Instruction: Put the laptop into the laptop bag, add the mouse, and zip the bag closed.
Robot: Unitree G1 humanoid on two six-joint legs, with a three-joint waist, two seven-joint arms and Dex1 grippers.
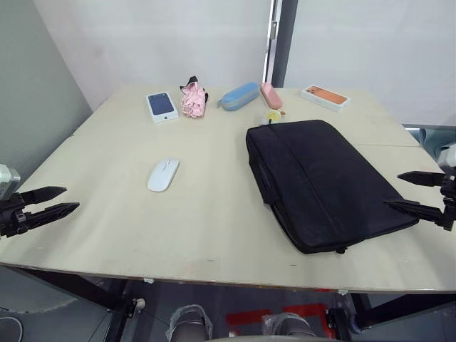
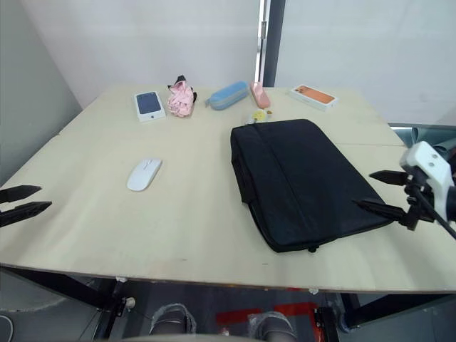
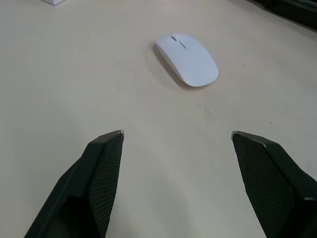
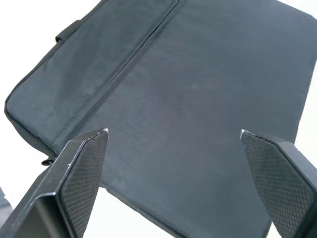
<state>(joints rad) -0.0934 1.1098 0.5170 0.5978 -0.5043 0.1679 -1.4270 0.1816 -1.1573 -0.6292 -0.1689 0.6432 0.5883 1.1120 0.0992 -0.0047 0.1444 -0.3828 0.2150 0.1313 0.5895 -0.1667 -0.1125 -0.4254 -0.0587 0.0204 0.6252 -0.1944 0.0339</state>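
Here the mouse (image 3: pixel 187 59) lies beyond the left fingers (image 3: pixel 101 168).

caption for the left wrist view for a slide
Open left gripper hovers over the table, aimed at the white mouse.

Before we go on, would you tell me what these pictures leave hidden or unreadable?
- Whether the laptop is inside the black soft fabric laptop bag: the bag's fabric hides its inside in the head views.
- The bag's zipper state: too fine to tell in the head views.
- The small yellowish item behind the bag: too small to identify.
- The bag's far corners in the right wrist view, cut off by the edges.
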